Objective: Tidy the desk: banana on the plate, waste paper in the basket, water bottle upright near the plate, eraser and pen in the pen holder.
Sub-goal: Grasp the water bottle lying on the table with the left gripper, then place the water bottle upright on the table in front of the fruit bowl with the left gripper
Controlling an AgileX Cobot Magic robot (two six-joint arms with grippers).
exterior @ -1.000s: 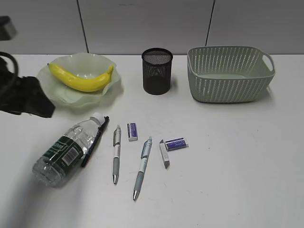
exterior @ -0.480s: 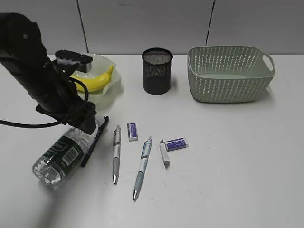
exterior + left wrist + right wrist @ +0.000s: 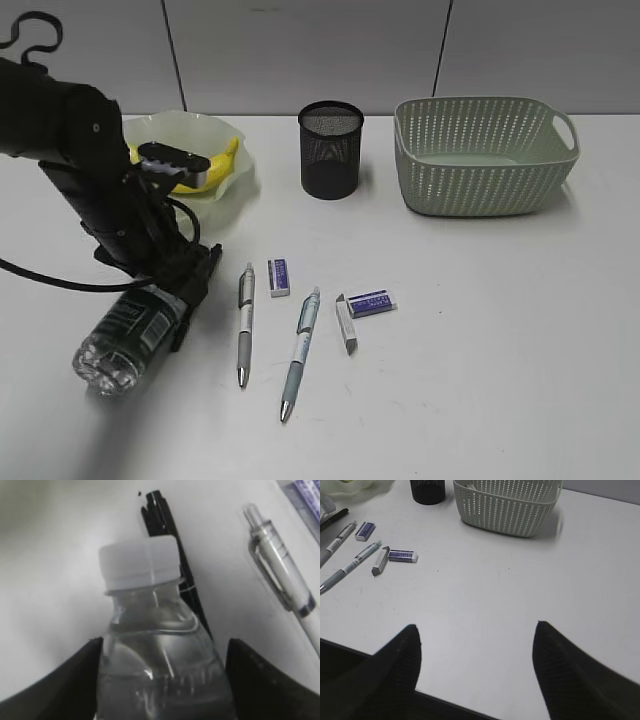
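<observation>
White counter (image 3: 500,380) under a grey panelled wall, and the front right stretch lies bare right out to the front edge. Along the back sit the green plate (image 3: 235,150), the black mesh pen holder (image 3: 331,150) and the sage basket (image 3: 485,155), each apart from the next with gaps between.

Over on the left, the left end effector (image 3: 185,275) is down over the neck end of the water bottle (image 3: 125,335), which lies on its side near the front-left of the counter. In the left wrist view the two fingers (image 3: 60,690) stand spread, one on either side of the bottle's shoulder; whether they touch it I cannot tell. The white cap (image 3: 137,562) points away, and a black pen (image 3: 172,575) lies tight beside it.

The banana (image 3: 215,165) is in the plate, half hidden by the arm. Two pale pens (image 3: 245,325) and three erasers (image 3: 370,303) lie in the middle, close together. The right end effector (image 3: 477,675) hangs open above bare counter, well clear of everything.
</observation>
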